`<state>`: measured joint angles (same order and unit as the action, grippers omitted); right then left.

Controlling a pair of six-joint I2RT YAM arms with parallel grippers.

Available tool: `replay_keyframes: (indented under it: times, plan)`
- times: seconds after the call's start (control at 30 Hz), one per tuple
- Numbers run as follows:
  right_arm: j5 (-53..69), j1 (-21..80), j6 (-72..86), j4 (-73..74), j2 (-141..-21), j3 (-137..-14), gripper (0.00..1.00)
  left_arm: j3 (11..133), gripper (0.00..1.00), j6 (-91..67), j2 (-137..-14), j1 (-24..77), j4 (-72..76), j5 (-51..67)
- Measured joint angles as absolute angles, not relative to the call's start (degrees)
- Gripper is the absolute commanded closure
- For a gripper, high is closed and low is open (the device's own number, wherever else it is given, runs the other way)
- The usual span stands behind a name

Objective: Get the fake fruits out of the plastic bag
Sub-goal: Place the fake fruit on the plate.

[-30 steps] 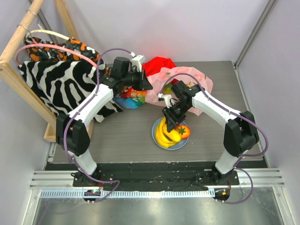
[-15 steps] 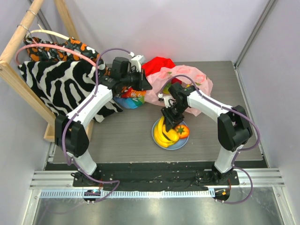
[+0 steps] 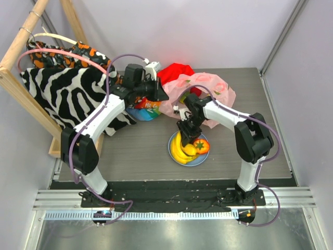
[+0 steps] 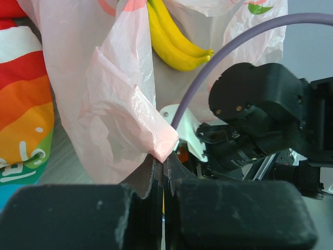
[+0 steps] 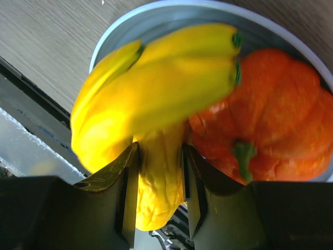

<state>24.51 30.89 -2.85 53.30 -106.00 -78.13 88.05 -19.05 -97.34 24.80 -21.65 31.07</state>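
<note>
Top external: left gripper [image 3: 158, 94] at the near-left edge of the pink plastic bag [image 3: 210, 88], which lies crumpled at the back of the bench [image 3: 135, 151] beside a red cloth [image 3: 174, 72]. Right gripper [image 3: 186, 137] low over the light-blue plate [image 3: 175, 155]. Yellow banana bunch [image 3: 182, 150] and orange-red fruit [image 3: 202, 146] sit within the plate's rim.

Left wrist: jaws pressed together, pinching a fold of bag film. Rainbow-striped cloth [image 4: 21, 120] at left.

Right wrist: jaws narrow, clamped either side of a separate yellow fruit. Orange-red fruit touches the bunch. Cannot tell whether the bunch rests on the plate.
</note>
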Motion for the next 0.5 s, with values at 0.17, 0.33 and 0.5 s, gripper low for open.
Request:
replay_keyframes:
  times: [0.17,0.33,0.5]
  plan:
    - [24.21,31.03,-2.83,52.82,-107.18,-78.17,0.99,88.05,1.0,-19.09,-97.38,24.8,-21.65,31.07]
    - [24.01,31.14,-2.33,52.36,-107.18,-78.19,0.82,88.05,1.0,-19.29,-97.45,24.8,-21.65,31.09]
    - [23.73,31.2,-1.8,52.31,-107.11,-78.22,0.38,88.05,1.0,-19.49,-97.49,24.8,-21.63,31.11]
